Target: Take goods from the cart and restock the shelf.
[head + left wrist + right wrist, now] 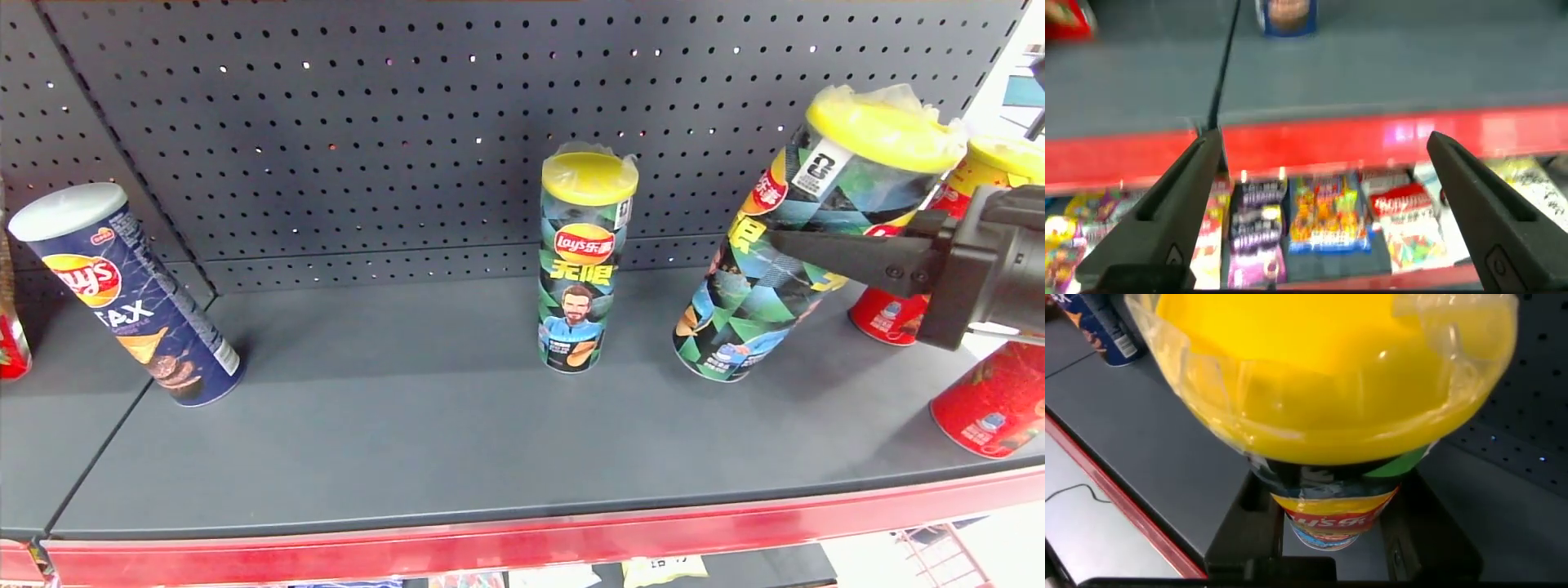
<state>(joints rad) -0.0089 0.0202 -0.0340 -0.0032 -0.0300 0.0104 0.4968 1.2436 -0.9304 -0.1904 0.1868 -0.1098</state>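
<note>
A green-patterned chips can with a yellow lid (759,269) leans tilted over the dark shelf (424,425), its base low near the shelf surface. My right gripper (804,245) comes in from the right and is shut on its upper body. In the right wrist view the can's yellow lid (1331,384) looms large, with the right gripper (1335,531) clamped on the can below it. My left gripper (1323,139) hangs open with nothing between its fingers, in front of the shelf's red front edge (1372,139).
A matching yellow-lidded can (581,261) stands upright mid-shelf. A blue can with a white lid (131,298) stands at the left. Red cans (992,408) crowd the right end behind the held can. A pegboard wall (457,122) backs the shelf. Snack packets (1323,220) fill the level below.
</note>
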